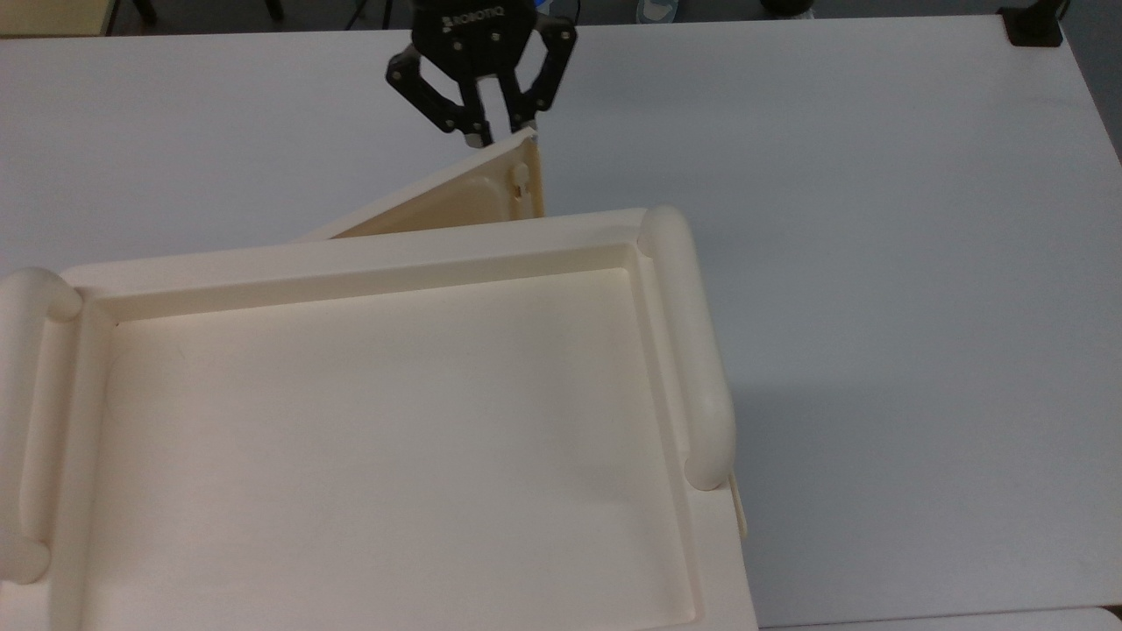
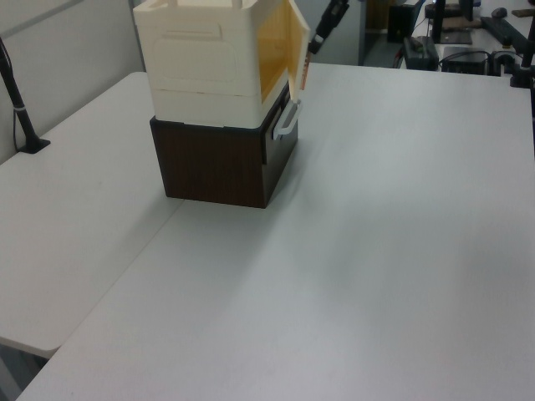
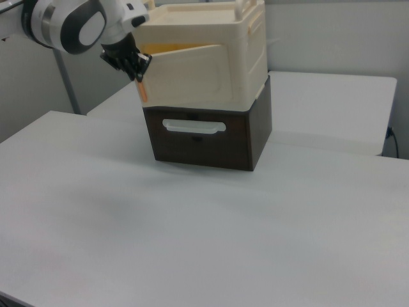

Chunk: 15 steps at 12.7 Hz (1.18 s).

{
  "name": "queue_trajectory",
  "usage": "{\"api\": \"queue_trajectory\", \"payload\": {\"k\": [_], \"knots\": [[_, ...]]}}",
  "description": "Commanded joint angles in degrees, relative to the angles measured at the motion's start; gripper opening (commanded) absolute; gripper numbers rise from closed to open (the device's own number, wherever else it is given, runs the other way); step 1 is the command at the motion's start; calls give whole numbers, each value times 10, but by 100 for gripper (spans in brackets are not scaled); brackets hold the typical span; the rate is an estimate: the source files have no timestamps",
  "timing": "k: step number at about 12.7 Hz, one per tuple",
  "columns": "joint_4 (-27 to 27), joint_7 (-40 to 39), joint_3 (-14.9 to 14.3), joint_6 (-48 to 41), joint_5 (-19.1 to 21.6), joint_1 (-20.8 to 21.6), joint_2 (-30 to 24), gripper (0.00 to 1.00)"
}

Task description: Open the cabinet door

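Gripper [image 1: 499,137] sits at the free edge of the door [image 1: 456,193], fingers nearly together and apparently pinching that edge, though the contact itself is hard to make out. Door stands partly swung out from the front of the cabinet [image 2: 213,63], hinged on the top view's left, its inner face with a small latch fitting toward the cabinet. Cabinet rests on a dark brown drawer unit [image 3: 204,137] on the white table [image 2: 376,251].

Step in hand is the pull itself, roughly midway. Next move likely calls for an arc about the hinge, away from the cabinet, not a straight pull.
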Motion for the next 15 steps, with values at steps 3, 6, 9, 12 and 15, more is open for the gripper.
{"api": "queue_trajectory", "payload": {"k": [3, 6, 9, 12, 15], "knots": [[-19, -44, -4, -73, -7, -73, -12, 52], [-18, -95, -5, -133, -7, -118, -34, 65], [-16, -143, -11, -191, -7, -160, -59, 76], [-13, -147, -20, -212, -16, -194, -66, 100], [10, -142, -35, -259, -48, -207, -82, 100]]}}
